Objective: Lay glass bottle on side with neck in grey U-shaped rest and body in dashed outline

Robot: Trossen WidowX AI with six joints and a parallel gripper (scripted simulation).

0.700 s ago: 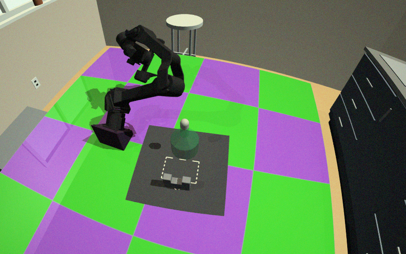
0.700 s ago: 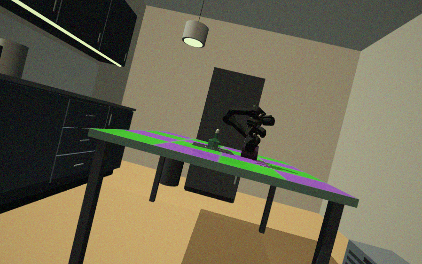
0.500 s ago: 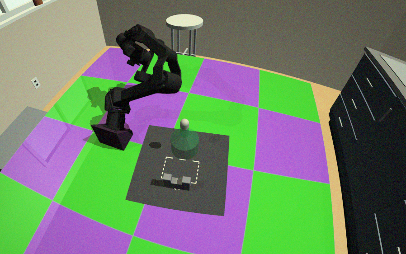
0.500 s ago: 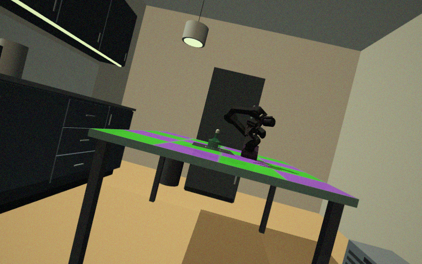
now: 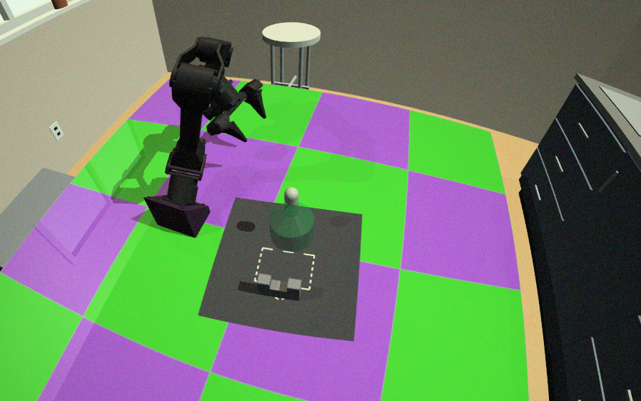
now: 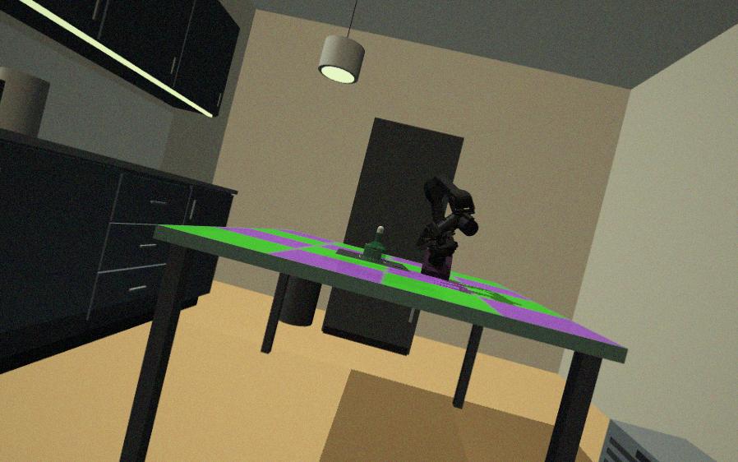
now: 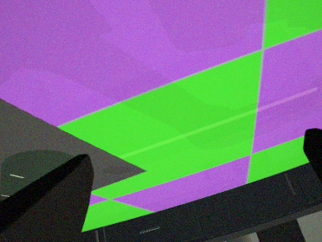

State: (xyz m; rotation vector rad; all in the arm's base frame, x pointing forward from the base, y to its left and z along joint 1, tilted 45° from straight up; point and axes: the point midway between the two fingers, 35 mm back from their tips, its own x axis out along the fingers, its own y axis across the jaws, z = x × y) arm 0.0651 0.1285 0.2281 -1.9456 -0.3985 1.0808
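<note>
Pincer [image 5: 255, 128] [image 7: 196, 168] apart, nothing between its fingers; glass bottle [image 5: 290, 227] [image 6: 373, 249] upright on the dark mat [image 5: 325, 302], at 12 o'clock from the dashed outline [image 5: 312, 272] in the top view. Likely rigid, slick and brittle; grip the slim neck below the pale cap [image 5: 290, 194] [image 6: 380, 229], gently but securely

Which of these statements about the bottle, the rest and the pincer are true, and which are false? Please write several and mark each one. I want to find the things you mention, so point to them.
1. The glass bottle [image 5: 291, 227] [image 6: 373, 249] stands upright. True.
2. The bottle's neck already lies in the grey U-shaped rest. False: the rest [image 5: 293, 285] holds no neck; the neck points up.
3. The pincer [image 5: 255, 128] is open, with nothing between its fingers. True.
4. The dashed outline [image 5: 313, 270] is on the dark mat [image 5: 325, 302] [image 7: 26, 130]. True.
5. The round stool [image 5: 290, 33] has a red seat. False: its seat is pale cream.
</note>
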